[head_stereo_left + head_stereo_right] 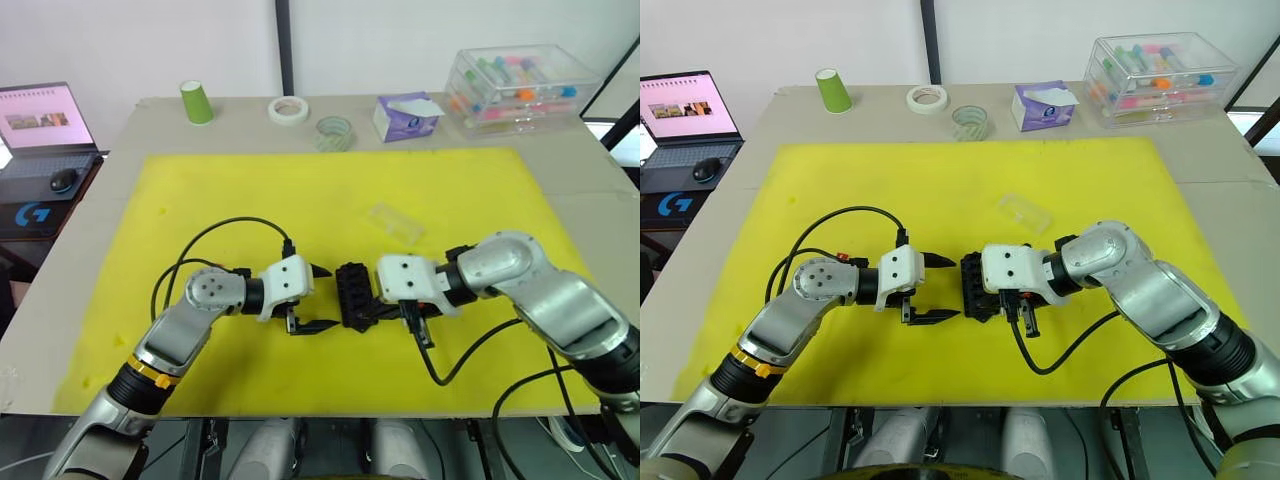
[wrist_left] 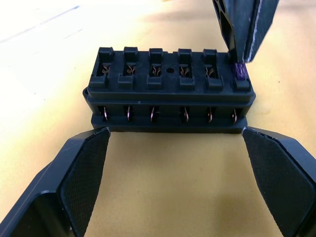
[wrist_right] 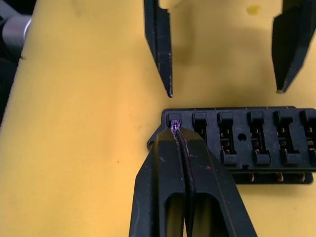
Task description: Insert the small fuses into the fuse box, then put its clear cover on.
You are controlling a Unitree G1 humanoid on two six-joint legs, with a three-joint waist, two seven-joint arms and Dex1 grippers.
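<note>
The black fuse box (image 1: 353,295) lies on the yellow mat (image 1: 300,200) between my two grippers. My right gripper (image 3: 176,129) is shut on a small purple fuse (image 2: 239,71) and holds it at the end slot of the box. The other five slots (image 2: 158,69) show bare copper contacts. My left gripper (image 2: 175,182) is open, its fingertips a short way from the box's long side and not touching it. The clear cover (image 1: 395,222) lies on the mat just behind the right gripper.
A large clear drawer box (image 1: 520,85) with coloured contents stands at the back right. A purple tissue box (image 1: 405,115), two tape rolls (image 1: 289,109) and a green cup (image 1: 197,102) line the back. A laptop (image 1: 45,125) sits off the table's left.
</note>
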